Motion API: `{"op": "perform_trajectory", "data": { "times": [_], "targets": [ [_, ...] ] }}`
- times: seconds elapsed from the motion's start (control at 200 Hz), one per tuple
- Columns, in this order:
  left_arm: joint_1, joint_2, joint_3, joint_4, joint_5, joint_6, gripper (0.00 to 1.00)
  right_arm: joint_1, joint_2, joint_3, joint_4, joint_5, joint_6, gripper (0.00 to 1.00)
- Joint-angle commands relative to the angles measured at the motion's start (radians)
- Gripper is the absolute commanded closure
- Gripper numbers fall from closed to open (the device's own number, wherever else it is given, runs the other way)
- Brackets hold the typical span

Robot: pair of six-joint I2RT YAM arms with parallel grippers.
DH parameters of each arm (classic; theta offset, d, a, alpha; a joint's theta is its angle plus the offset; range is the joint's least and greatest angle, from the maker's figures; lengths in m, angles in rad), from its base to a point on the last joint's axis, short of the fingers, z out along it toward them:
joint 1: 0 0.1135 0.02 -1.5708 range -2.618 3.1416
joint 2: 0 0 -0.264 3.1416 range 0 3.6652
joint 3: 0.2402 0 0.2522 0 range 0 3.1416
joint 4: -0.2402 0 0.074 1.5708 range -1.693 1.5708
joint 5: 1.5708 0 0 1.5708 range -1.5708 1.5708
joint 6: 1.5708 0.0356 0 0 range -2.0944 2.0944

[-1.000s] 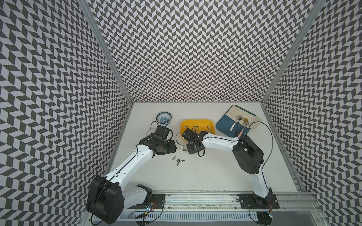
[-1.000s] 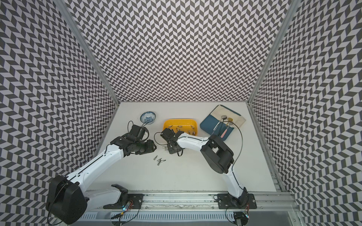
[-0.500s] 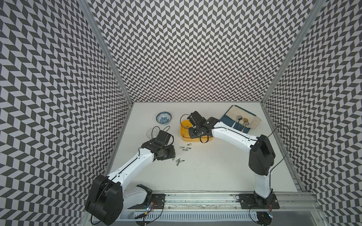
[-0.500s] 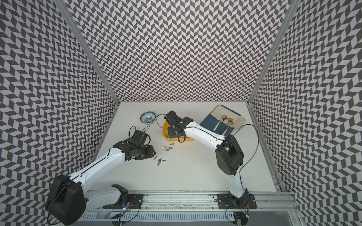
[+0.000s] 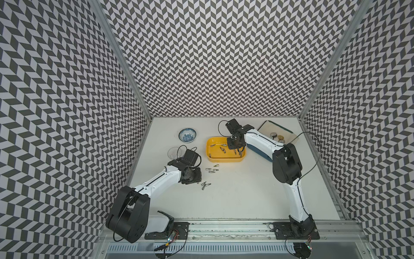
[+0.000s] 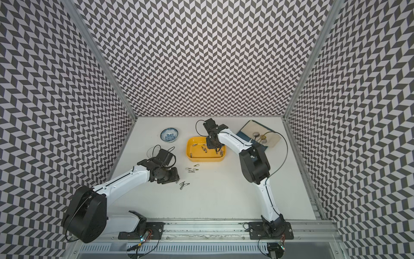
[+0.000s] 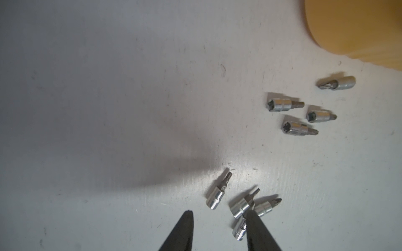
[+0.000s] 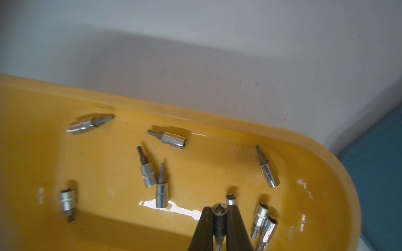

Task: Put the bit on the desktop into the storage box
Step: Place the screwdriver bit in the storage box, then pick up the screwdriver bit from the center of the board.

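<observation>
on the near-left part of the off-white desk (image 5: 235,197) the left tool (image 7: 218,217) hangs low over the surface, its jaws partly apart with nothing between them. a cluster of four bits (image 7: 243,203) lies on the desk right at its tips. in the left wrist view one finger (image 7: 256,230) covers part of that cluster, and i cannot tell whether it touches a bit. a little farther on, four more bits (image 5: 211,169) lie on their sides in a loose group, apart from one another, between the cluster and the yellow box (image 5: 224,159). the box sits mid-desk, its near wall just beyond that group, and several bits (image 8: 162,184) lie scattered on its floor. the right tool (image 8: 219,209) hangs over the right end of the box, jaws pressed tight onto one bit (image 8: 219,219), whose socket end shows at the fingertips above the box floor. farther back on the left a clear glass (image 5: 174,153) stands just behind the left arm's wrist, and beyond it sits a small blue-patterned bowl (image 5: 187,135). at the far right a blue-and-cream tray (image 5: 267,129) lies partly behind the right arm, carrying a few round-headed things too small to name.
</observation>
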State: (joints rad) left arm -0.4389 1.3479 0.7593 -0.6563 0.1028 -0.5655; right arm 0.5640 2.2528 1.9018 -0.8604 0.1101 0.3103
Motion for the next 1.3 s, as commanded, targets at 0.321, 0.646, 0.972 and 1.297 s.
{"op": "perform_trajectory", "data": {
  "times": [0.321,0.646,0.972,1.297],
  "targets": [
    [-0.026,0.074,0.007,0.028,0.006,0.03,0.58,-0.016,0.06,0.063,-0.022,-0.012,-0.043,1.0],
    [-0.031,0.112,0.012,0.031,-0.004,0.029,0.6,-0.018,0.055,0.065,-0.024,-0.007,-0.046,0.92],
    [-0.032,0.148,0.029,0.032,-0.012,0.036,0.63,-0.019,0.047,0.062,-0.026,-0.006,-0.049,0.78],
    [-0.031,0.158,0.029,0.028,-0.024,0.041,0.71,-0.022,0.031,0.062,-0.029,0.001,-0.051,0.74]
  ]
}}
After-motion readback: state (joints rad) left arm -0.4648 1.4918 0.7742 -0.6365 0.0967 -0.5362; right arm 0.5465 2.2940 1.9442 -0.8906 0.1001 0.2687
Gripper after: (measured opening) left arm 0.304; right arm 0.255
